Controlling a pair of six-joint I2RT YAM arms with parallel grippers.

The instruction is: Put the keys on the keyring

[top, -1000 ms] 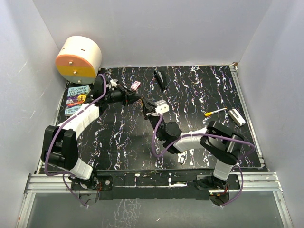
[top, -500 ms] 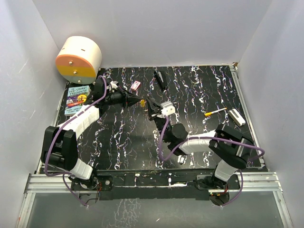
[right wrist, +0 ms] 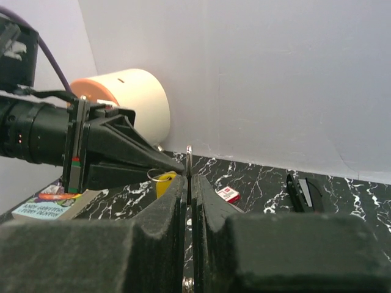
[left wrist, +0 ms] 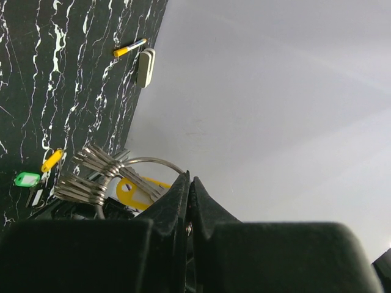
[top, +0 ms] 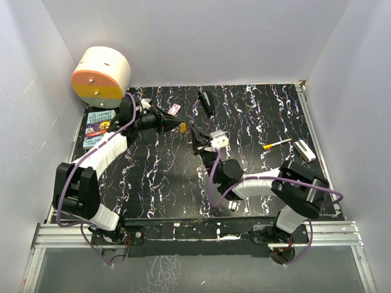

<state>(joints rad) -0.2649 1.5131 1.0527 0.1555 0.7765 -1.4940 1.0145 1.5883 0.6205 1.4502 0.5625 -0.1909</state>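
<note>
Counter [top: 256,122] from above, left fingers [top: 176,126] and right fingers [top: 196,137] nearly tip to tip, yellow key [top: 182,127] a speck between, left wrist, fingers pinched on the keyring (grip partly hidden), that key hanging on it, right wrist, fingers clamped on a silvery key, edge-on.

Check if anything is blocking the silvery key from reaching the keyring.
Nothing visible does. The silvery key, pinched in the right fingers, sits near the keyring, which the left fingers hold. The grey keys are bunched on the ring's far part, away from it.
</note>
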